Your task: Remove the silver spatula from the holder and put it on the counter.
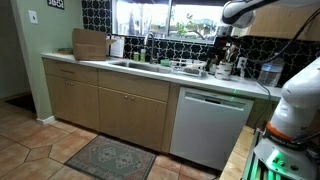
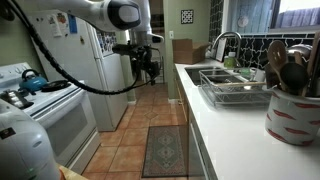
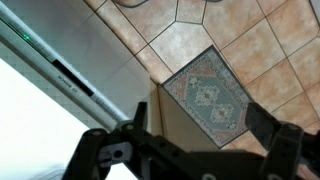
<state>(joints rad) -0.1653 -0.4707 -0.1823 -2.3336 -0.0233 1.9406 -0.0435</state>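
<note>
Black and grey, the gripper (image 2: 148, 68) hangs at the left over the tiled aisle, well apart from the counter (image 2: 235, 135). The wrist view shows its fingers (image 3: 108, 150) spread wide with nothing between them, only the rug (image 3: 215, 95) below. Rightward along the worktop come the faucet (image 2: 226, 45), the dish rack (image 2: 238, 92) and, at the far right, the white holder (image 2: 295, 118) crowded with utensils (image 2: 290, 65). The silver spatula should be in that bunch, but I cannot pick it out among the handles. The step in hand looks like the approach, with nothing grasped yet. To do it well, I judge the arm should cross above the rack and descend over the holder with fingers apart. It should then close on one handle only and lift straight up, so that neighbouring tools are not dragged out and the holder is not tipped. In an exterior view facing the dishwasher front (image 1: 210, 120), the gripper seems to sit over the worktop and close beside the holder. The view along the counter corrects both, and only the wrist view shows the finger spread.
</note>
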